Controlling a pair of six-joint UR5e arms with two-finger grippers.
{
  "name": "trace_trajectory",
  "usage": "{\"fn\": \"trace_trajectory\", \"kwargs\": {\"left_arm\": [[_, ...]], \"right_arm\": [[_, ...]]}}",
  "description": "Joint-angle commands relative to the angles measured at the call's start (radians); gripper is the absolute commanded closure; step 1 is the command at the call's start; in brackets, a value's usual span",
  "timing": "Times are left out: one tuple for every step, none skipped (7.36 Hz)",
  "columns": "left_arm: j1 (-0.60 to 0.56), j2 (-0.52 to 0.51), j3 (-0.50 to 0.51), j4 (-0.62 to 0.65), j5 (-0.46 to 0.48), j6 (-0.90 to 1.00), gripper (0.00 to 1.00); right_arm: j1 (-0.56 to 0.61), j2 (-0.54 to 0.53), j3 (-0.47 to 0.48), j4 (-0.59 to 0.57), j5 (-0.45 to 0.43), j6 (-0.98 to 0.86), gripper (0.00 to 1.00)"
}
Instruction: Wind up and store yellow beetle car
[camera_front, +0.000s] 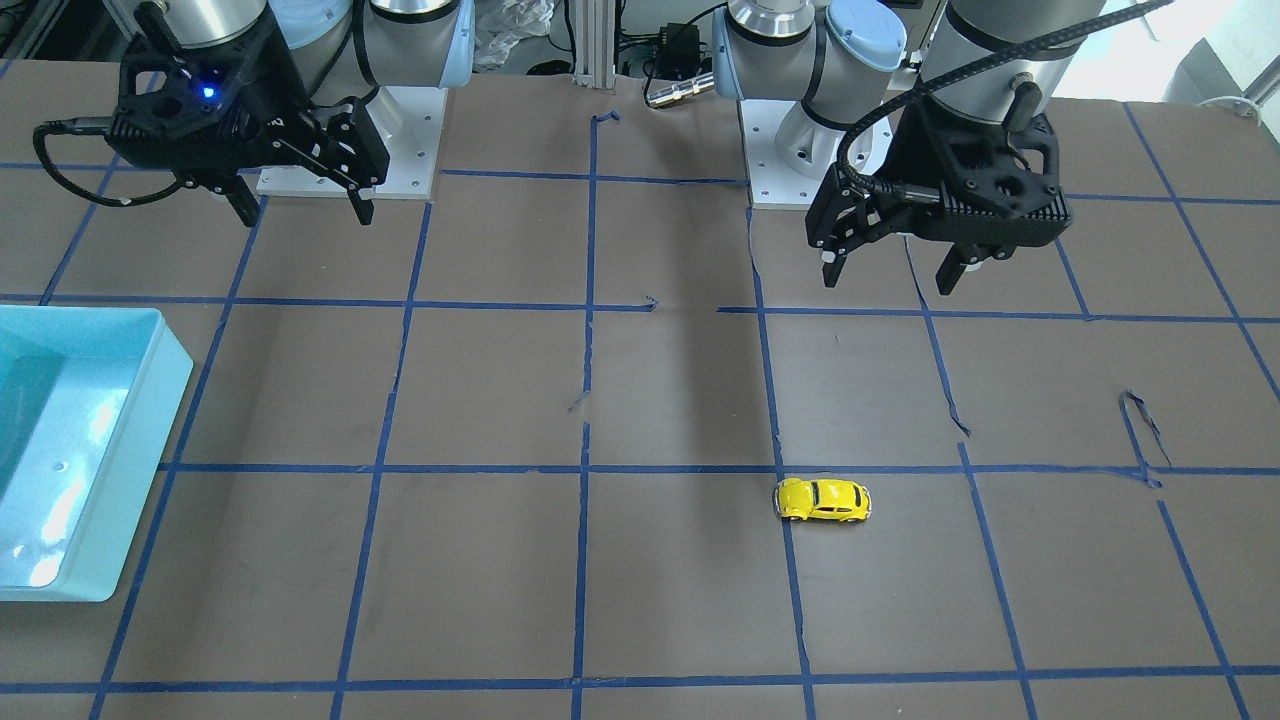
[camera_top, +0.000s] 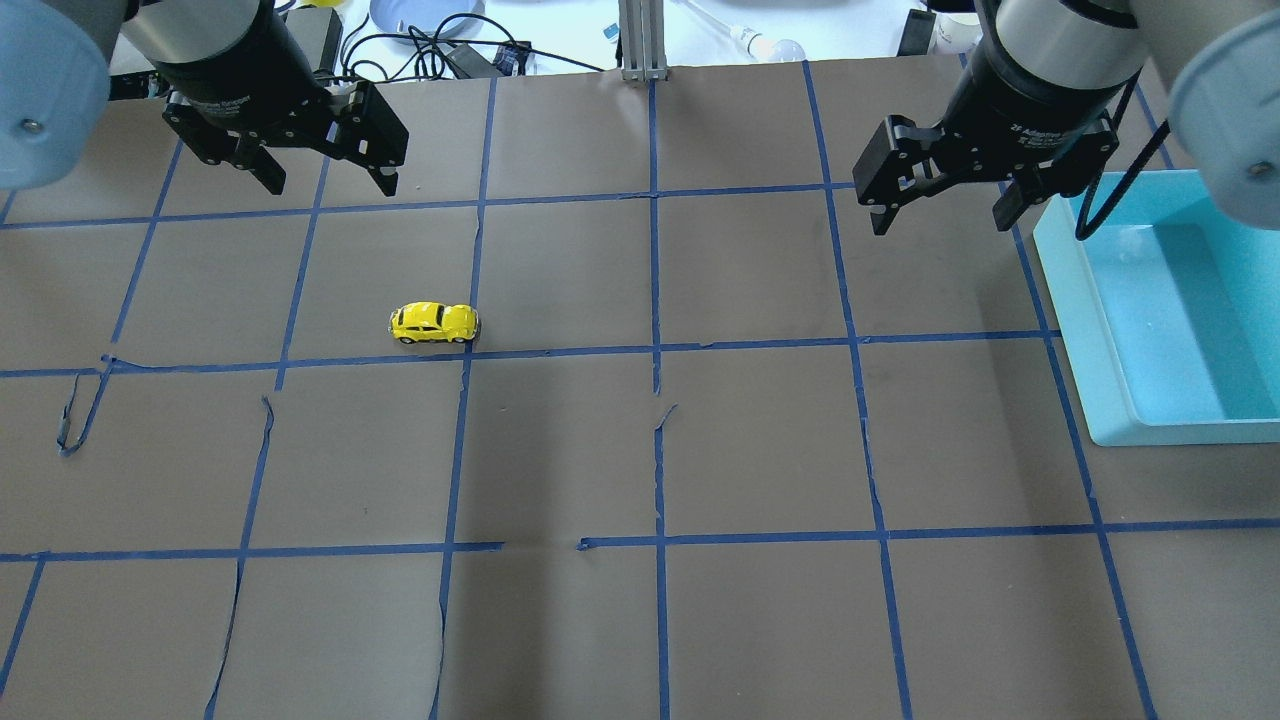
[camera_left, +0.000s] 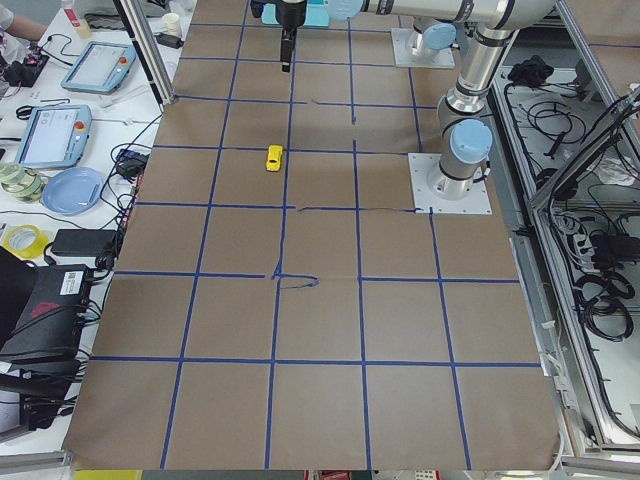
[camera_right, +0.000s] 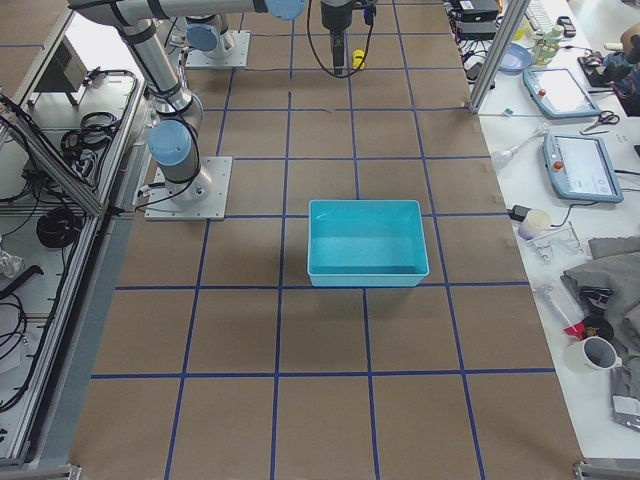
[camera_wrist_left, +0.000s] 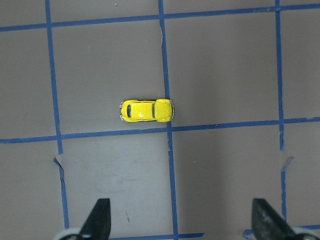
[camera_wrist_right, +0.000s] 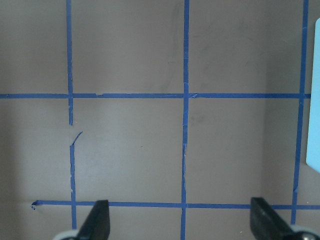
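- While both arms hang above it, the bench (camera_top: 760, 450), brown and gridded with blue tape (camera_top: 655, 280), carries the bin and the car well apart.
- Bin (camera_top: 1085, 320): light blue, open-topped, at the robot's right side of the bench.
- Left tool (camera_top: 330, 180): released, fingers spread wide, grasping nothing. It hovers above the bench, short of the car.
- Right tool (camera_top: 942, 215): likewise released and grasping nothing, high above the bench, well off to the side of the bin.
- Car (camera_top: 434, 323): yellow, on its wheels in the robot's left half, just beside a tape line near a crossing.
  - Assessed as light and rigid. The body is glossy and rounded, so it is prone to slip and free to roll.
  - Recommended hold: across the flanks, low between the wheels. The curved roof looks unsuitable.
  - In the left wrist view its length lies along the closing direction, so a quarter turn of the wrist appears necessary.
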Motion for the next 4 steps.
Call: {"fn": "trace_trajectory", "kwargs": {"left_arm": [[0.013, 0.001, -0.002, 0.003, -0.001, 0.001, 0.00], [0.014, 0.001, 0.003, 0.001, -0.001, 0.007, 0.00], [0.023, -0.001, -0.008, 0.001, -0.001, 0.019, 0.00], [0.045, -0.002, -0.008, 0.001, -0.007, 0.021, 0.00]], "right_arm": [[0.000, 0.000, 0.000, -0.001, 0.001, 0.000, 0.00], [0.000, 0.000, 0.000, -0.001, 0.001, 0.000, 0.00], [0.000, 0.000, 0.000, -0.001, 0.001, 0.000, 0.00], [0.000, 0.000, 0.000, -0.001, 0.001, 0.000, 0.00]]}}
